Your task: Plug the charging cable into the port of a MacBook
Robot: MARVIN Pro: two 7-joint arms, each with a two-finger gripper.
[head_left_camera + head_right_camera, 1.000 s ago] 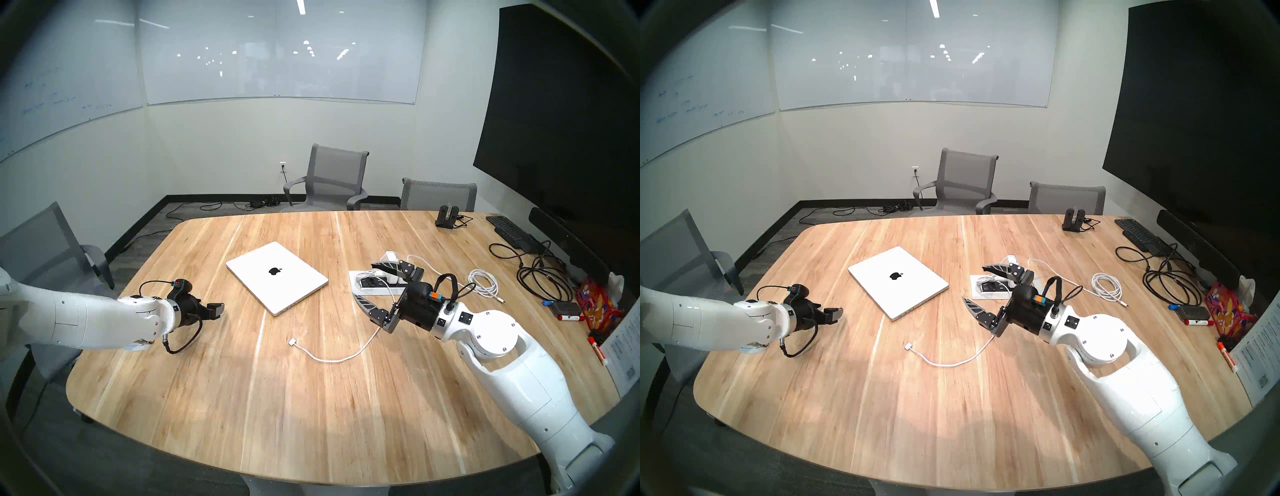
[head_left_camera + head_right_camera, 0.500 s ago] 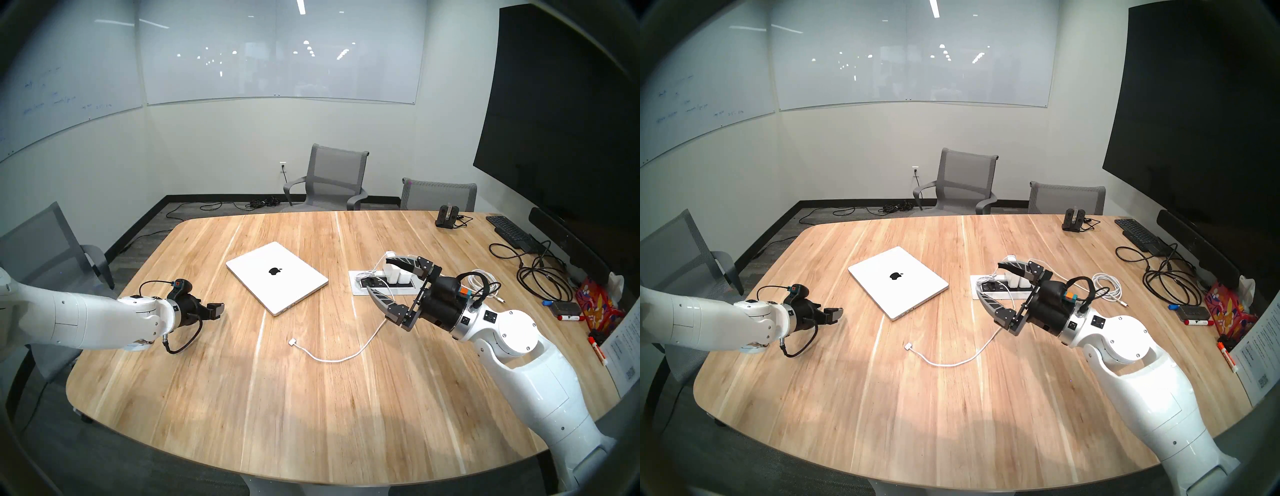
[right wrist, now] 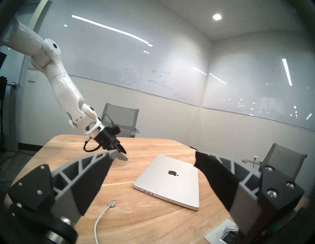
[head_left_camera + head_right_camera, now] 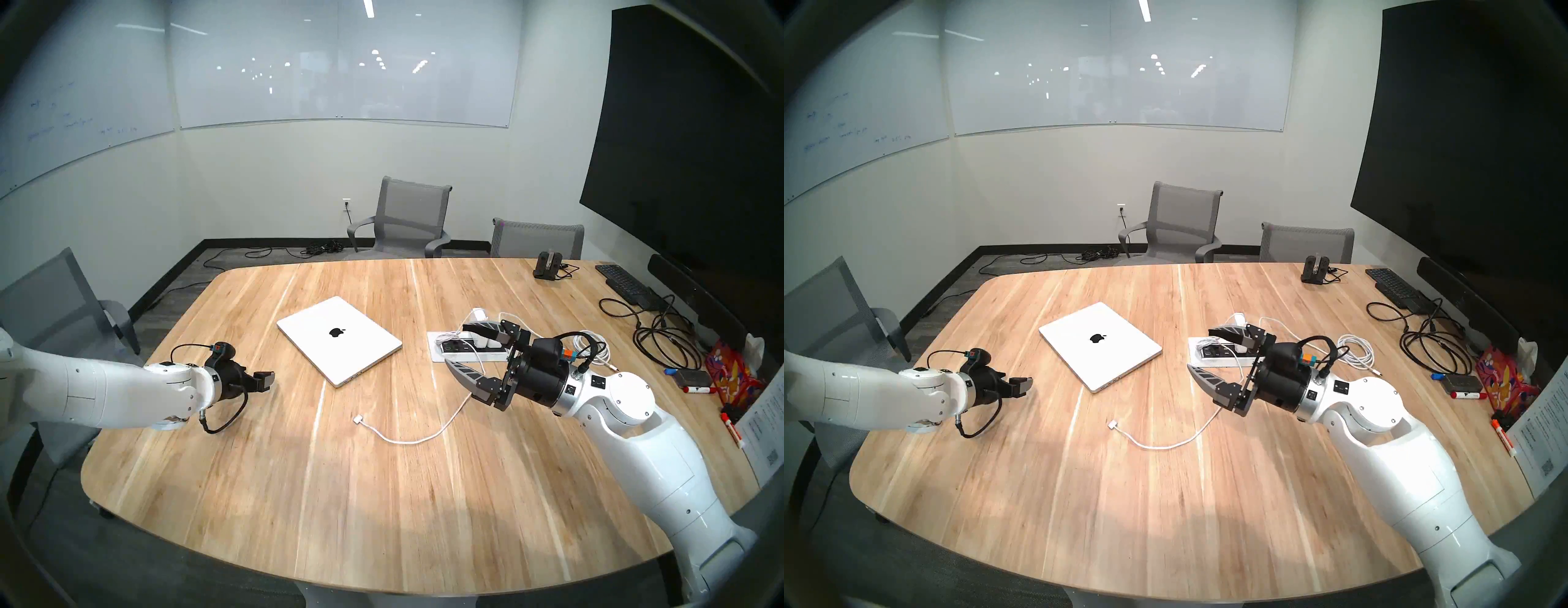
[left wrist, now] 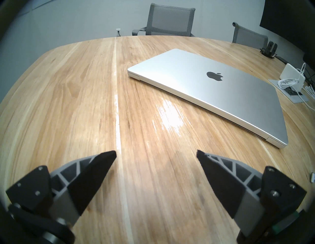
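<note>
My right gripper [image 4: 458, 346], fingers spread wide and grasping nothing, has swung back from the laptop side and now hovers higher over the white power strip plate [image 4: 437, 354] at about three o'clock of the slim silver closed MacBook [image 4: 339, 339], so I judge the pickup has not begun. The long thin white charging cable [image 4: 418, 439] lies slack on the wooden table [image 4: 297, 509], its flat connector tip at six o'clock of the laptop and untouched. My left gripper [image 5: 156, 155] hangs released at nine o'clock; a coiled white cord [image 4: 592, 346] and black cords [image 4: 662, 339] clutter beyond three o'clock.
</note>
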